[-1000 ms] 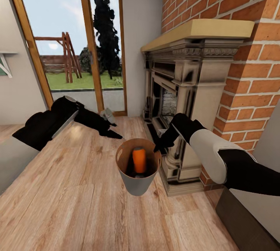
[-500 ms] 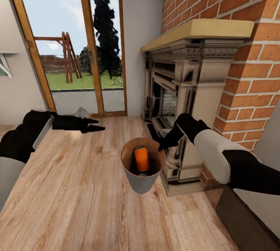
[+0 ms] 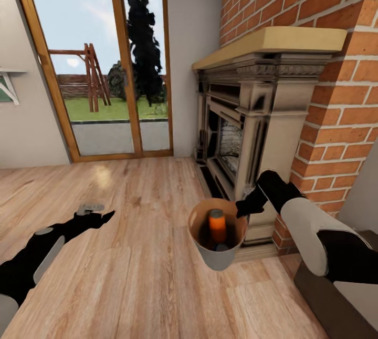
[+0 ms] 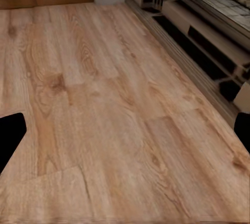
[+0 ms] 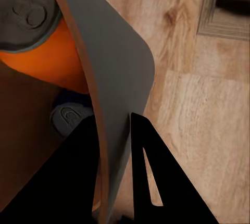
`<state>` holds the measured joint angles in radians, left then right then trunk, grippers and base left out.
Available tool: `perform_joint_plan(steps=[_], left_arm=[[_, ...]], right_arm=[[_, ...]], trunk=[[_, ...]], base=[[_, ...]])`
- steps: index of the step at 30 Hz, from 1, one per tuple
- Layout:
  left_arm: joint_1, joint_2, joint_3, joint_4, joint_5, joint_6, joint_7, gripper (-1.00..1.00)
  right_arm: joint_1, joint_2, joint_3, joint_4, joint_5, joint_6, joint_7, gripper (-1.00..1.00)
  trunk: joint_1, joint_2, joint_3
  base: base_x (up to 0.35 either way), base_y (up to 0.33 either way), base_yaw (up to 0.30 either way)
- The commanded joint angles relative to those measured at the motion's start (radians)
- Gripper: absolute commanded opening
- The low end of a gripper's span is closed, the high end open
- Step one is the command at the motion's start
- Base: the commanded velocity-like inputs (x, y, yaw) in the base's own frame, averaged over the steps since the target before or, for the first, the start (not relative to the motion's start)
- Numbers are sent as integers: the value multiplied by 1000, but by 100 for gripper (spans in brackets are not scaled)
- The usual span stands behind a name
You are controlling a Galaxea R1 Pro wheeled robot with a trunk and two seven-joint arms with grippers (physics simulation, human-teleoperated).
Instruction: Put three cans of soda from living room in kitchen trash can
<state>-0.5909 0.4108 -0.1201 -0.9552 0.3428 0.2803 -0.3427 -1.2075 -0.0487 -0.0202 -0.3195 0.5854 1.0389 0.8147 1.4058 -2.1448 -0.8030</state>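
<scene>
head view, left to right: the left arm reaches low over the light wood floor [image 3: 142,276], its left gripper [image 3: 97,217] pointing toward the glass door [image 3: 100,65], fingers spread apart with nothing between them. left wrist view confirms this: two dark fingertips [image 4: 10,135] sit at opposite edges of the picture with bare floor planks [image 4: 114,109] between them and the base of the fireplace [image 4: 208,36] running along one side. beyond the door, a lawn, a wooden swing frame [image 3: 92,76] and a dark conifer [image 3: 144,39]. centre right: the tash can [image 3: 216,258], grey outside with a tan rim and brown inside, hangs clear of the floor just in front of the fireplace [image 3: 247,118]. inside it stands an orange can of soda [image 3: 217,226], upright, with the grey top of a second can [image 3: 221,247] visible lower down beside it. right: the right gripper [image 3: 245,207] meets the can's rim on the fireplace side, the white and black forearm leading back to the lower right corner. brick wall [image 3: 336,118] rises behind the mantel. right wrist view: the two black fingers [image 5: 148,177] are pinched on the wall of the tash can [image 5: 120,78], one inside and one outside; the orange can [image 5: 49,57] with its dull grey top lies against the inner wall, and a dark blue can [image 5: 70,114] with a grey top shows below it. a third can cannot be made out.
</scene>
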Motion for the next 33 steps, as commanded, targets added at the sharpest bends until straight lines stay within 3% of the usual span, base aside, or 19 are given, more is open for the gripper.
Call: perform_joint_plan(steps=[1,5,10,11,13,18,23,33], left_arm=[[12,0,4,2,4,-6,5,100],[69,-3,15,3,14,-23,18,100],[90,-5,18,-1,17,-27,20,100],[103,-8,18,7,17,-27,21,100],[105,-17,18,9,14,-28,21,100],[106,-39,17,12,8,-29,52,100],[107,-45,16,13,6,-29,84,100],[108,-62,15,13,4,-29,90,100]], right_arm=[[16,1,-7,-21,-25,8,1,-100],[98,7,-8,-96,-27,8,-6,-100],[144,17,-31,-128,-27,8,-8,-100],[227,22,-102,-182,-27,-80,-9,-100],[256,31,-115,-190,-26,-114,-12,-100],[274,52,-124,-195,-25,-134,-79,-100],[277,80,-130,-196,-27,-138,-153,-100],[278,91,-134,-196,-27,-138,-174,-100]], trunk=[[0,0,0],[0,0,0],[0,0,0],[0,0,0],[0,0,0],[0,0,0],[0,0,0],[0,0,0]], base=[[-26,97,0],[-13,48,0],[-3,12,0],[0,0,0],[0,0,0],[0,0,109],[0,0,221],[-1,1,248]])
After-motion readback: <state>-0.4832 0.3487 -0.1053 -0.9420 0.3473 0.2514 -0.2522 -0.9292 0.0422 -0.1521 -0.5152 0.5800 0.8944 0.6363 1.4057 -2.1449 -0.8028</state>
